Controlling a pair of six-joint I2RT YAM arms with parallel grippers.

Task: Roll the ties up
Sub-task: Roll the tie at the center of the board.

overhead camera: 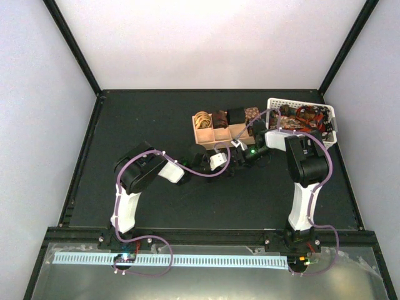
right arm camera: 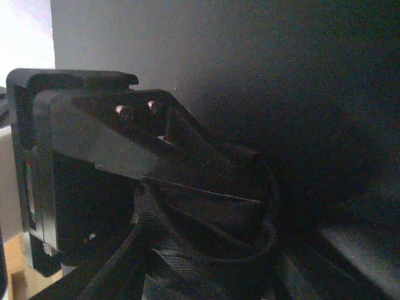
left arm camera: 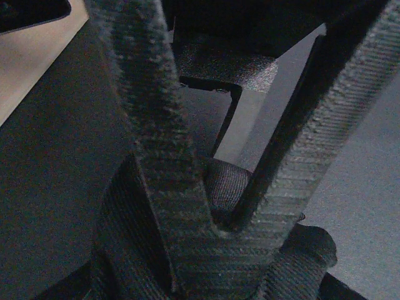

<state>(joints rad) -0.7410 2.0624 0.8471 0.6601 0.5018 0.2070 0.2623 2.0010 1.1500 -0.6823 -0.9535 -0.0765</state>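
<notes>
left arm: reaches from its base at the near edge of the bench up and rightward to the middle.
right arm: rises from its base, then bends leftward to meet the left one.
left tool: fingers drawn together in a v, pinching a fold of the dark tie.
right tool: just beside the left tool; cannot tell whether it grips.
dark tie: a bunched coil on the bench between the two tools, just in front of the tray.
wooden tray: behind the tools, holding a gold coil, a brown coil and a black coil in its far compartments.
white basket: just off the tray's right end, filled with loose ties.
</notes>
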